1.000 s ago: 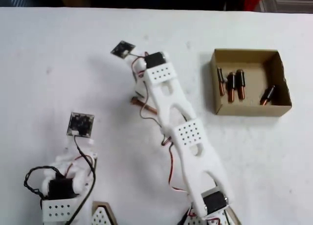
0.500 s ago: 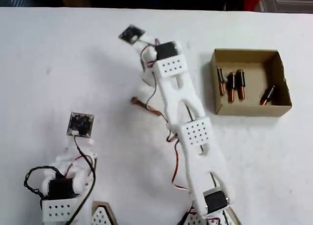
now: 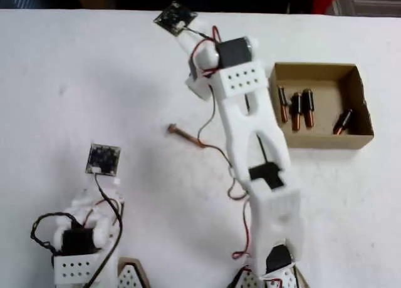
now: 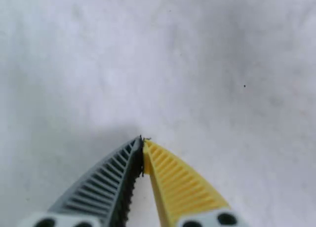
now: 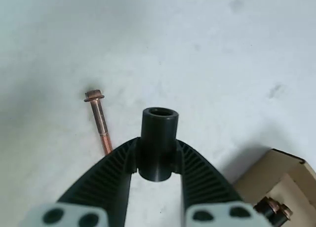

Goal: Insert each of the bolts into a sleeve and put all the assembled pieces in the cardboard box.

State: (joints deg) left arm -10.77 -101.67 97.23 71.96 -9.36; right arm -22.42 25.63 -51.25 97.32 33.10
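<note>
1. Nearest the bases, the left arm (image 3: 78, 238) sits folded low. The left gripper (image 4: 143, 140) has its grey and yellow fingers pressed together at the tips over the white table (image 3: 94, 62).
2. Farther out, a copper bolt (image 3: 185, 136) lies flat on the table beside the outstretched right arm (image 3: 250, 131).
3. Beyond it, the right gripper (image 5: 157, 144) pinches a black sleeve (image 5: 158, 133) between its dark fingers. The sleeve's open end points away from the wrist, and the bolt lies near it.
4. Off to the right, the cardboard box (image 3: 316, 67) holds four assembled pieces (image 3: 307, 106) lying on its floor.
</note>
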